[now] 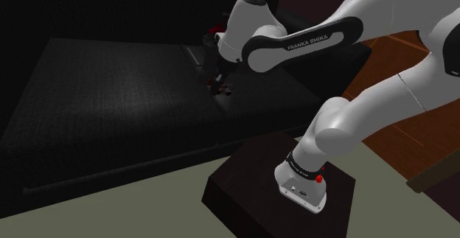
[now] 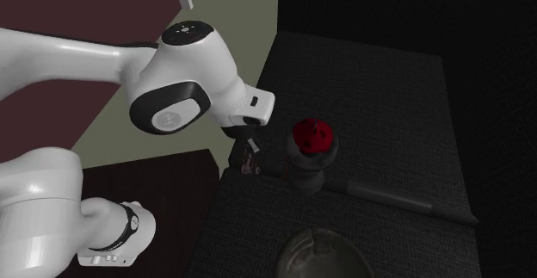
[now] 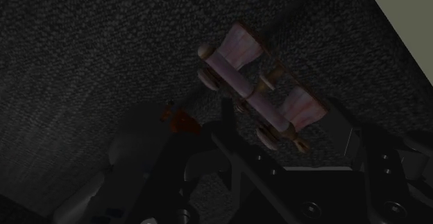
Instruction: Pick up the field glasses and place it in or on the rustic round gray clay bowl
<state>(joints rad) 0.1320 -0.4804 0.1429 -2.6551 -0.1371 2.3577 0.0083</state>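
dark mat (image 3: 104, 49), gripper (image 2: 246, 146) jaws apart — field glasses (image 3: 260, 91) near

The field glasses (image 2: 250, 159) are set on the surface (image 2: 379, 104), close to its edge. In the second exterior view they are just left of a round-topped object (image 2: 311, 140). The bowl (image 2: 323, 252) is placed nearer the camera than both, at that view's bottom edge. A cushion seam runs behind the bowl, from beside the object off to the right. The hand (image 3: 283, 115) is held over the field glasses. The stand (image 1: 251, 177) is set on the floor (image 1: 110, 214), just beside the surface's near edge.
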